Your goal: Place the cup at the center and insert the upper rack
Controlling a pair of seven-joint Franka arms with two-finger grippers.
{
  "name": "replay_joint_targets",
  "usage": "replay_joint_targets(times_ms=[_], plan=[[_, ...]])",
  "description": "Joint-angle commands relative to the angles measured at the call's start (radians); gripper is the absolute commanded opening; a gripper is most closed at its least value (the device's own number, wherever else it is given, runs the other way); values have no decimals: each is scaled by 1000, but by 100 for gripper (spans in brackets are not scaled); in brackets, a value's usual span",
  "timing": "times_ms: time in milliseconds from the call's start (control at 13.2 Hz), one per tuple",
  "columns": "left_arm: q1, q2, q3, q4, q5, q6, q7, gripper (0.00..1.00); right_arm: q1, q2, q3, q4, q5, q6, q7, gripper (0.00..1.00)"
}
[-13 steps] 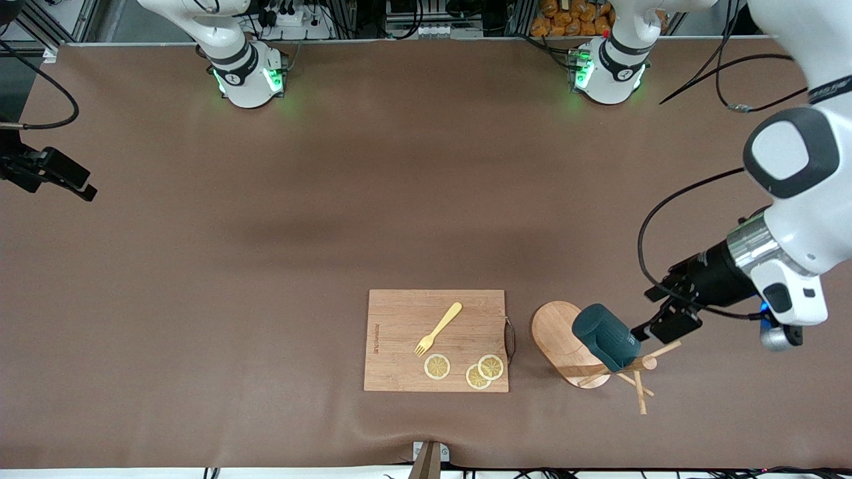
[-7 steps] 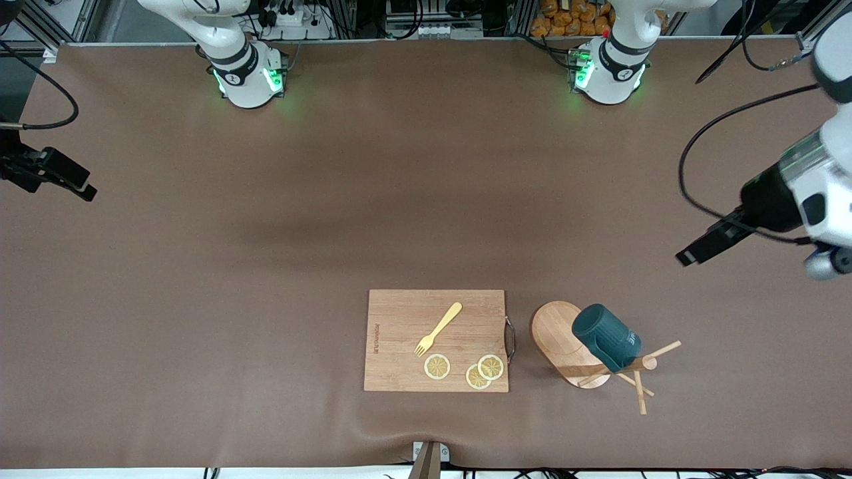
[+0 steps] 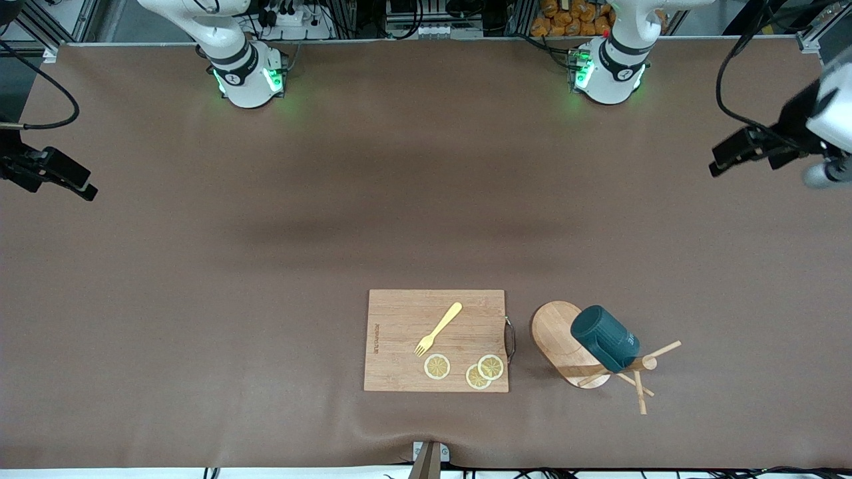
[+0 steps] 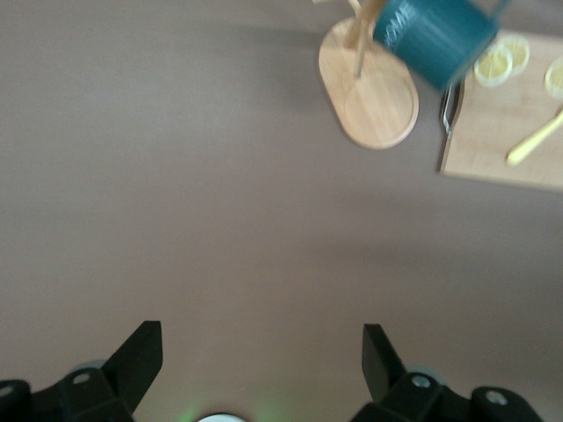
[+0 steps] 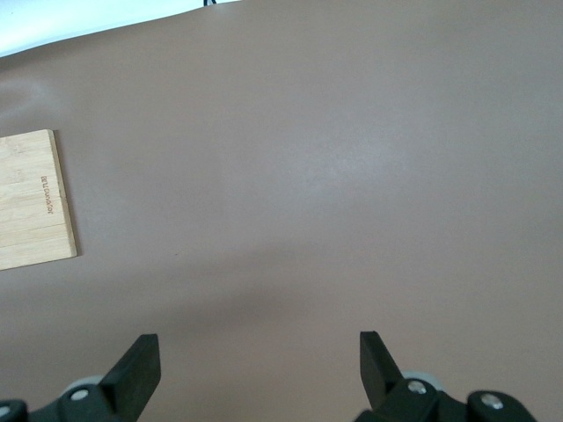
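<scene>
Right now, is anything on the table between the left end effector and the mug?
Nothing visible: only bare table lies between the open left end effector and the mug hanging on the wooden stand.

Brown matte table cover (image 3: 333, 219) spans almost the whole front view, slightly wrinkled along the camera-side edge. A small metal bracket (image 3: 429, 459) sits at the middle of that edge, with a white strip (image 3: 100, 473) running below it. Along the base side: aluminium frame profiles (image 3: 60, 23), a power strip (image 3: 293, 16) with plugs, loose black cables (image 3: 46, 100), and orange-brown packets (image 3: 572, 16). Lighting is even with soft shadows.
</scene>
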Motion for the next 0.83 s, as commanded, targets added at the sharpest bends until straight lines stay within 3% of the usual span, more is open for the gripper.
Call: replay_joint_targets(times_ms=[0,758], plan=[[-17,-31,-9,-31,31,-21,113,100,-16,4,13,15,17,-15,11,100],[-19,-15,-12,-9,26,-19,129,100,-15,4,13,17,17,-13,11,100]])
